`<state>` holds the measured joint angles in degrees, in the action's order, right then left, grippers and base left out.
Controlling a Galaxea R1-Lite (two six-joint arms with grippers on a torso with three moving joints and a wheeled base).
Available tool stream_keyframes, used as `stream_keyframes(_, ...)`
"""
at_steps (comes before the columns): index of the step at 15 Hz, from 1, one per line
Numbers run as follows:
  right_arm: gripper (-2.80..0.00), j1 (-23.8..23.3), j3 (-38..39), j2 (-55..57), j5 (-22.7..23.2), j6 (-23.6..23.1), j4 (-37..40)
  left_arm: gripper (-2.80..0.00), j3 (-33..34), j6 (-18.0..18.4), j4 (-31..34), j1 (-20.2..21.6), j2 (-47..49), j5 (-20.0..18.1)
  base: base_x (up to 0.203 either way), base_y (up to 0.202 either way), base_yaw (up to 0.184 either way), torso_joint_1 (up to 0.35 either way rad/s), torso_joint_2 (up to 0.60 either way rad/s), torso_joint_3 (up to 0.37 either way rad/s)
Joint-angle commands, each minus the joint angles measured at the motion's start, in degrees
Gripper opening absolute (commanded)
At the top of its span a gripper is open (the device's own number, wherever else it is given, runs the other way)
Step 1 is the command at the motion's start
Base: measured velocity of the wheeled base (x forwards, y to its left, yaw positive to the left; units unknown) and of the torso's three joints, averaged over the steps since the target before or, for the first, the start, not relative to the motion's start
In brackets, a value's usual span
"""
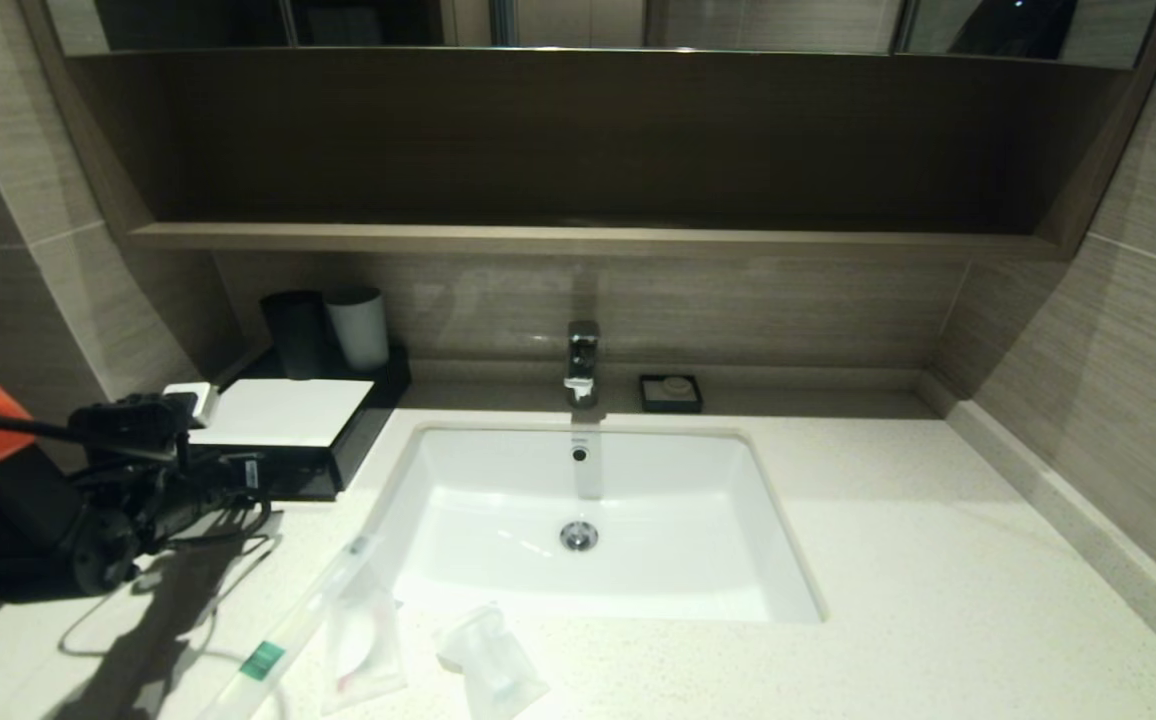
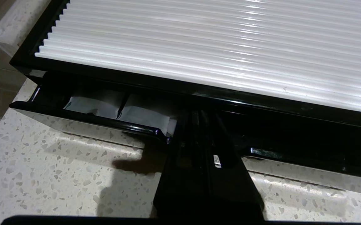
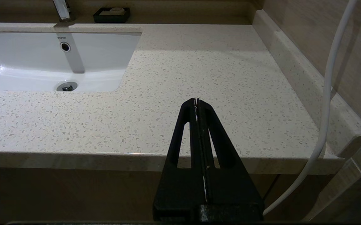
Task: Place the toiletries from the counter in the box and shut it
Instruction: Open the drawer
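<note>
Nearest you, three toiletries lie on the counter (image 1: 938,560) in front of the basin (image 1: 588,520), at its left front corner: the long toothbrush packet (image 1: 283,630) with the green label, a flat packet (image 1: 363,640) touching it, and a second flat packet (image 1: 493,665) just to the right. None is in the box (image 1: 283,430) yet.

Left of the basin, your left gripper (image 2: 196,125) has its fingers pressed together, holding nothing, with the tips at the middle of the drawer front (image 2: 105,123). The drawer stands slightly open, white sachets (image 2: 121,109) showing inside under the ribbed white top panel (image 2: 215,47).

The risk, as it looks from here: closed fingertips could slide off the glossy lip, or drag the light box across the stone instead of opening the drawer. A narrow gap would also snag the long packet.

Behind the box stand a dark cup (image 1: 293,335) and a pale cup (image 1: 358,328). Behind the basin are the tap (image 1: 582,362) and, to its right, the soap dish (image 1: 670,392).

Your right gripper (image 3: 196,103) is parked with its fingers together, off the counter's front edge to the basin's right.
</note>
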<state>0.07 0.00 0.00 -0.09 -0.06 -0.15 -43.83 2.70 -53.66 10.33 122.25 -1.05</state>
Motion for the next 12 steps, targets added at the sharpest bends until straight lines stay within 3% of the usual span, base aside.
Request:
stream_keyframes(1, -2.8, 0.0, 0.1, 0.0, 0.0, 0.0, 0.0, -2.8, 0.1, 0.1, 0.0, 0.0, -0.2, 0.0, 0.0, 0.0, 0.0, 0.0, 0.0, 0.0)
stream_keyframes(12, -2.8, 0.0, 0.1, 0.0, 0.0, 0.0, 0.0, -2.8, 0.0, 0.4, 6.1, 0.0, -2.4, 0.2, 0.0, 0.0, 0.0, 0.0, 0.0, 0.0)
